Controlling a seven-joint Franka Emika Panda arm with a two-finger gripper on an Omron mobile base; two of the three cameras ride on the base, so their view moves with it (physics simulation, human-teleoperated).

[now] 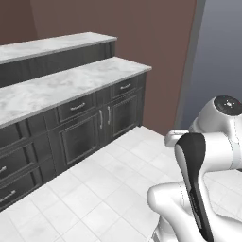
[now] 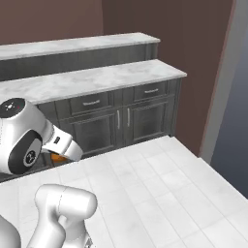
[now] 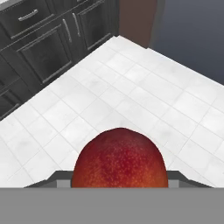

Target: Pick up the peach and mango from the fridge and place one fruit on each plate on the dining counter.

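Note:
My gripper (image 3: 119,180) is shut on a round dark-red fruit (image 3: 119,159) with orange speckles; whether it is the peach or the mango I cannot tell. In the hand view the fruit sits between the two dark fingertips (image 3: 56,176), held above the white tiled floor. From the right base view the hand (image 2: 60,142) hangs low at the left, and an orange sliver of the fruit (image 2: 57,157) peeks out under it. The fridge, the plates and the dining counter are out of view.
Dark-drawer cabinets with a marble top (image 1: 71,84) run along the left, and a higher marble ledge (image 1: 52,45) stands behind them. A brown wall (image 2: 193,43) closes the back. White floor tiles (image 2: 160,184) spread ahead, beside a grey-blue panel (image 1: 217,56) on the right.

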